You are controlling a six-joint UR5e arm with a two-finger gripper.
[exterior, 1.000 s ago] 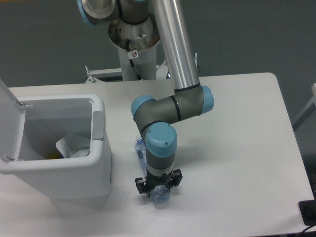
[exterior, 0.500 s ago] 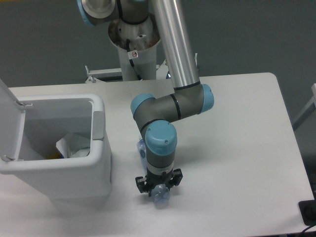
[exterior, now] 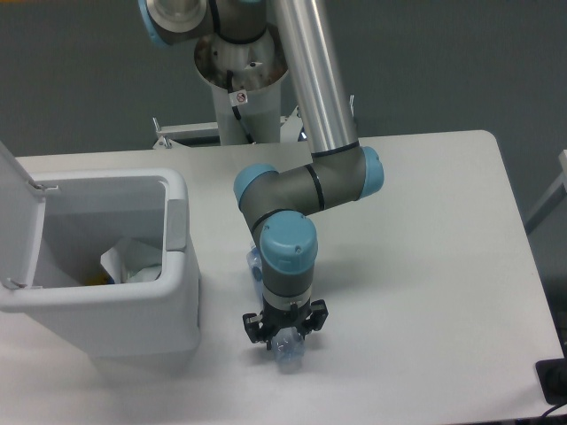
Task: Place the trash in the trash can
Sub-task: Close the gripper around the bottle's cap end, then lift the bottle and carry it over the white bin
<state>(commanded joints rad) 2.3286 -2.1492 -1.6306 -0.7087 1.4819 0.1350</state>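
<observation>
Trash is what this job is about, and one piece is already in the trash can point(exterior: 182, 292): the crumpled white wrapper point(exterior: 133, 261) lies down inside the bin. The lid stands open at the can's far left side.

The other piece, the crushed clear bottle point(exterior: 285, 351), lies on the table point(exterior: 425, 266) just to the right of the trash can. Part of it peeks out behind the arm point(exterior: 306, 190), and its near end sticks out under the gripper point(exterior: 284, 329).

Over the last second, the arm's blue wrist cap has hardly moved, and the gripper stays at about the same height on the bottle. The bottle itself has hardly moved and is still on the table. I think this means the robot is just taking hold of it, so the lift and the carry over to the can are still to come.

The two black fingers sit on each side of the bottle's near end, very close to it. They look pressed onto it, but I cannot tell for sure if they are squeezing yet.

No words can be read on the bottle. There is a small sticker point(exterior: 240, 99) on the arm's base, up behind the can, but it is too small to read.
</observation>
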